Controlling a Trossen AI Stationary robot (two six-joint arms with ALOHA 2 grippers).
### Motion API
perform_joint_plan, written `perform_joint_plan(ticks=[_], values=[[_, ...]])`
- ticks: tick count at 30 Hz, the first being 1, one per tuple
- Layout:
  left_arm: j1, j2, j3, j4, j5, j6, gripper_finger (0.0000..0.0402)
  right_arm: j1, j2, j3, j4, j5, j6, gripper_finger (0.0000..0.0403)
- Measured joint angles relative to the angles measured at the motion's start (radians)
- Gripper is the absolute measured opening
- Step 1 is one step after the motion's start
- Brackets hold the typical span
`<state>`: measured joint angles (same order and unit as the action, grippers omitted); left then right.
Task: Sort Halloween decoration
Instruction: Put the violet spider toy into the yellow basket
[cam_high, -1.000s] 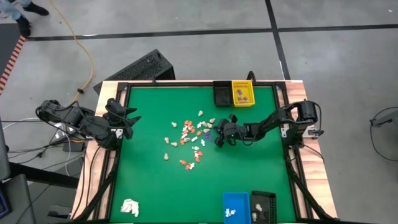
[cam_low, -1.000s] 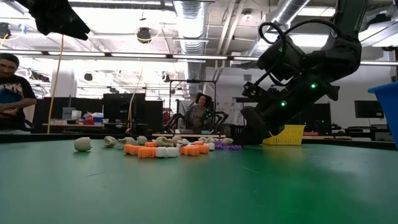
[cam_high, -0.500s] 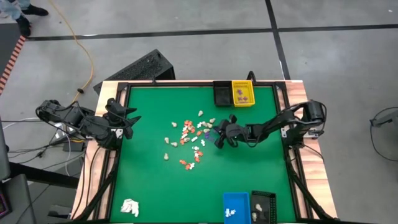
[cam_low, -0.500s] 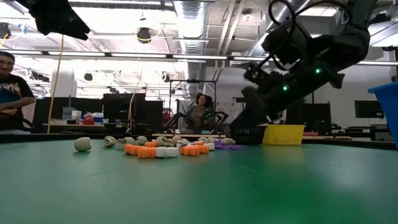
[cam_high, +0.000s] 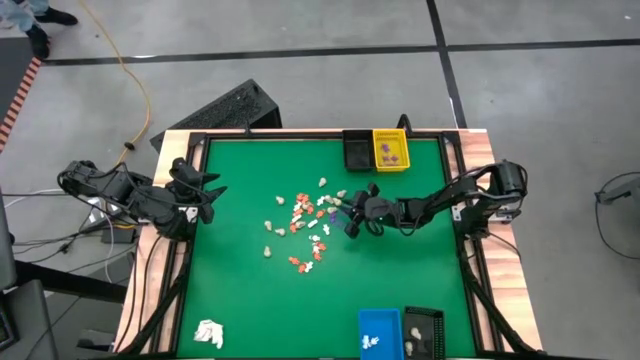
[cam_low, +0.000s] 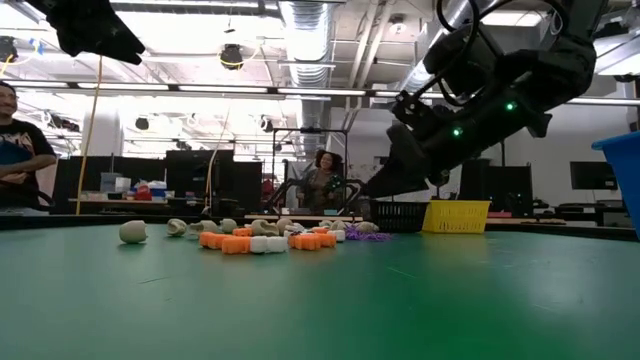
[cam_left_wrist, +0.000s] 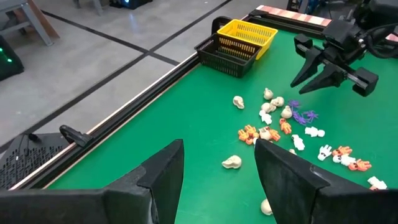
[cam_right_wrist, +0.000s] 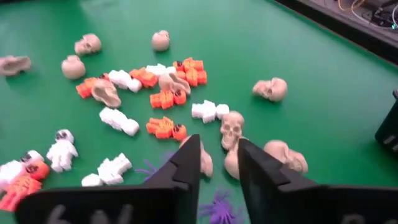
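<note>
The Halloween decoration (cam_high: 305, 222) is a loose scatter of tiny orange, white, cream and purple pieces lying on the green table (cam_high: 250, 290) near its middle; it also shows in the low view (cam_low: 265, 240) and both wrist views (cam_left_wrist: 280, 124) (cam_right_wrist: 161, 93). My right gripper (cam_high: 351, 224) (cam_low: 378, 187) (cam_right_wrist: 217, 146) hovers open just above the scatter's right edge, slanting down. Cream skulls (cam_right_wrist: 231, 129) and purple spiders (cam_right_wrist: 217, 210) lie below its fingers. My left gripper (cam_high: 207, 190) (cam_left_wrist: 217, 155) waits open, raised over the table's left edge.
A yellow basket (cam_high: 390, 150) with purple pieces and a black basket (cam_high: 357, 150) stand at the far edge. A blue bin (cam_high: 378, 330) and another black basket (cam_high: 424, 332) stand at the near edge. A white wad (cam_high: 208, 333) lies near left. People (cam_low: 20, 150) are beyond the table.
My right gripper has lifted from the table surface at the scatter's right edge and now hangs a little above it, tipped less steeply. The pieces lie as before.
</note>
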<state>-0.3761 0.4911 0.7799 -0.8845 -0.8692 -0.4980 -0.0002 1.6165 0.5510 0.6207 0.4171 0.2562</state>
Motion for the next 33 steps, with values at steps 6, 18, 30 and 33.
perform_joint_plan(ticks=[6,18,30,33], values=[[0.000,0.000,0.000,0.012,0.026,0.014,0.0189,-0.002,0.000,0.000,0.050,-0.061,-0.039,0.0162],[0.000,0.000,0.000,0.022,0.026,0.035,0.0189,-0.014,-0.002,-0.101,0.175,-0.073,-0.034,0.0171],[0.000,0.000,0.000,0.022,0.017,0.033,0.0189,-0.050,0.008,-0.137,0.164,-0.072,-0.017,0.0173],[0.000,0.000,0.000,0.022,0.013,0.032,0.0189,-0.049,0.008,-0.137,0.162,-0.073,-0.017,0.0173]])
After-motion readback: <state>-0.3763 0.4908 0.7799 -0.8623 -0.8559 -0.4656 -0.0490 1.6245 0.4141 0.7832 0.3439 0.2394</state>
